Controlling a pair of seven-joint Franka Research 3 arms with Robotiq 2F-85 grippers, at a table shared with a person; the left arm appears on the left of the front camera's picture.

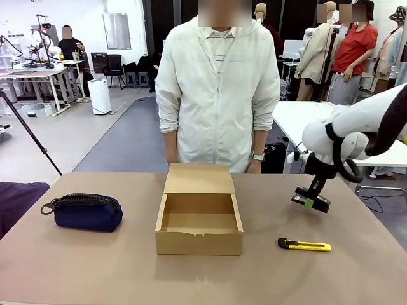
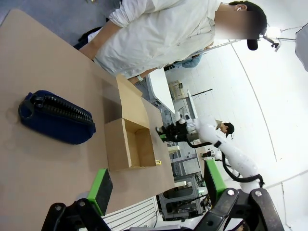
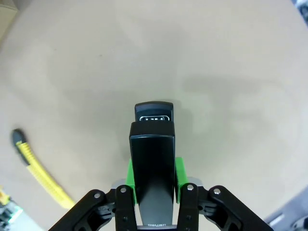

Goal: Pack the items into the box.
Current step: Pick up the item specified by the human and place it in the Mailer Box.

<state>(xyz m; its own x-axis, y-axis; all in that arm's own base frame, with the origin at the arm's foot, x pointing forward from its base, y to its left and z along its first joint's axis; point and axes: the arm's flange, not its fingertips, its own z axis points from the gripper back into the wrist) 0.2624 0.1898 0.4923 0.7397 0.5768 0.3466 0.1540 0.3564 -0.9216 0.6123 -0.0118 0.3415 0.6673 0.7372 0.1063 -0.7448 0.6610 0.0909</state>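
The navy-blue pouch (image 1: pixel 87 211) (image 2: pixel 55 118) lies on the table's left side, zipper up and loop strap pointing left. At the table's middle stands the brown cardboard box (image 1: pixel 199 243) (image 2: pixel 117 147), its flap lid open toward the person and its inside bare. My right gripper (image 1: pixel 311 202) (image 3: pixel 153 177) hangs above the table to the right of the box, shut on the black stapler (image 1: pixel 310 203) (image 3: pixel 151 154); the green pads (image 3: pixel 179 174) press its two sides. My left gripper (image 2: pixel 156 185) is open, raised on the left, pointing nearly level across the table.
A yellow-and-black utility knife (image 1: pixel 304 244) (image 3: pixel 38 168) lies on the table below my right gripper, right of the box. A person in a pale jacket (image 1: pixel 216 89) stands at the far edge behind the box, hands down.
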